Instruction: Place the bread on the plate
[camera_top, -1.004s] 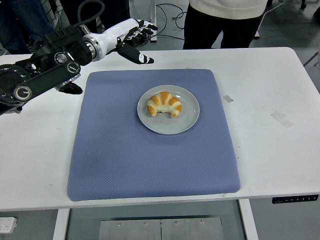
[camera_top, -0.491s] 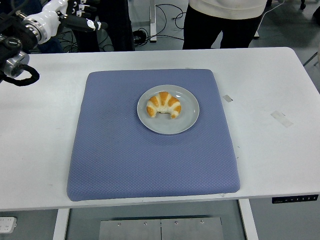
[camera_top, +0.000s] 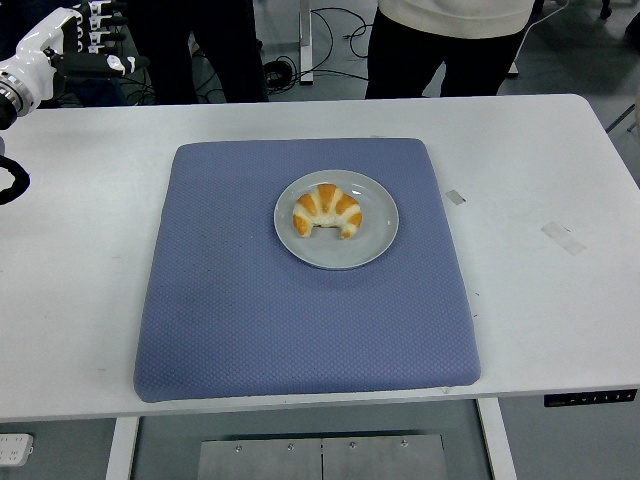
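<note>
blue quilted fabric mat (camera_top: 300, 300) covers the middle of the white table (camera_top: 560, 300), its corners rounded and its surface dimpled in a fine diamond pattern. on the mat, a little past its centre toward the far edge, sits a round pale grey plate (camera_top: 337, 252). a golden-brown crescent-shaped bread roll (camera_top: 328, 208) with lighter stripes lies on the plate, in the far half of it, its two ends pointing toward the near side of the table. the bread rests wholly inside the plate's rim.

the robot's left hand (camera_top: 88, 45), white-shelled with black fingers, shows in the far left corner, beyond the table's far edge and well apart from the mat and the plate. its fingers (camera_top: 118, 63) are stretched out, apart from one another, pointing to the right and holding nothing. a bit of the black left arm (camera_top: 10, 185) curves in at the left edge, over the bare table top.

two short strips of clear tape (camera_top: 563, 237) lie on the table to the right of the mat. a person in dark trousers and a light top (camera_top: 450, 40) stands behind the far edge of the table, and another pair of dark legs (camera_top: 205, 50) stands further left. cables (camera_top: 335, 25) trail over the grey floor behind them.
</note>
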